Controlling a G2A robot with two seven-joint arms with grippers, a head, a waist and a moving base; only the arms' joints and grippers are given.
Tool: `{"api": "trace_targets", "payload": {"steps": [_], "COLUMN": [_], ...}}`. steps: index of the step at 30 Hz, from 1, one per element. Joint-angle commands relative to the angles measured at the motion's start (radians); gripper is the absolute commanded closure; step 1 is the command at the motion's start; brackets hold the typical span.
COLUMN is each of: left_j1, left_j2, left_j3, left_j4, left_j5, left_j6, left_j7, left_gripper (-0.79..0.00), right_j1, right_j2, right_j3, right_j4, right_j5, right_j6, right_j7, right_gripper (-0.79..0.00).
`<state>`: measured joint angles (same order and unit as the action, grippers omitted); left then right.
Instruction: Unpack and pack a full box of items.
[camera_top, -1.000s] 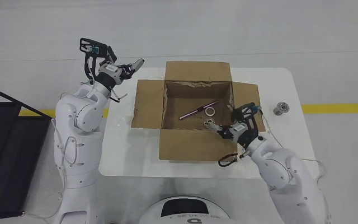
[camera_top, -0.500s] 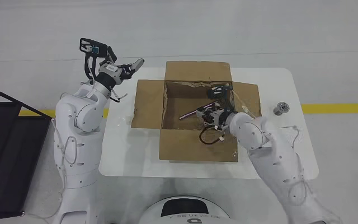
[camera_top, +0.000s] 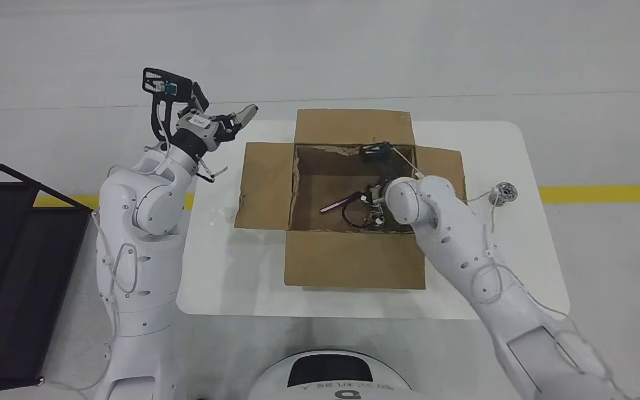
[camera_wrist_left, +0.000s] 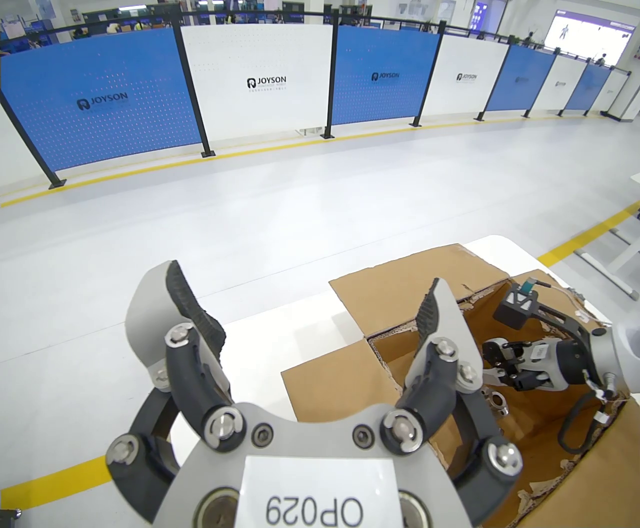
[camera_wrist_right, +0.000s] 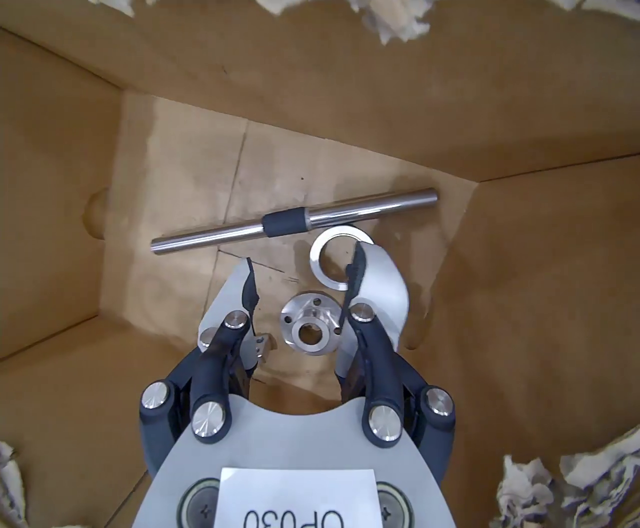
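Cardboard box (camera_top: 350, 262) open, right gripper (camera_wrist_right: 302, 280) inside it.
You have its jaws spread above the metal flange (camera_wrist_right: 307, 326) on the box floor, apparently placed for a grasp; ring (camera_wrist_right: 330, 260) and rod (camera_wrist_right: 295, 222) lie just beyond. Left gripper (camera_wrist_left: 305, 295) hangs released beside the box.

Bright, even light (soft shadows); glare on rod (camera_wrist_right: 350, 210).
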<state>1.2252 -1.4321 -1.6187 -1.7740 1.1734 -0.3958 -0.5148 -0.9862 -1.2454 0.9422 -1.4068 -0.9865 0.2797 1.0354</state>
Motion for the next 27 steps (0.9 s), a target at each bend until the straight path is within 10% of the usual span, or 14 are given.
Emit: {"api": "trace_targets", "payload": {"steps": [1, 27], "left_j1": [0.000, 0.000], "left_j2": [0.000, 0.000], "left_j3": [-0.001, -0.001], "left_j4": [0.000, 0.000], "left_j5": [-0.001, -0.001], "left_j6": [0.000, 0.000], "left_j7": [0.000, 0.000], "left_gripper": [-0.785, -0.785], "right_j1": [0.007, 0.102], "right_j2": [-0.002, -0.069], "right_j3": [-0.005, -0.108], "right_j4": [0.009, 0.276], "right_j5": [-0.020, -0.079], "right_j6": [0.015, 0.057], "right_j7": [0.010, -0.020], "right_gripper": [-0.336, -0.160]}}
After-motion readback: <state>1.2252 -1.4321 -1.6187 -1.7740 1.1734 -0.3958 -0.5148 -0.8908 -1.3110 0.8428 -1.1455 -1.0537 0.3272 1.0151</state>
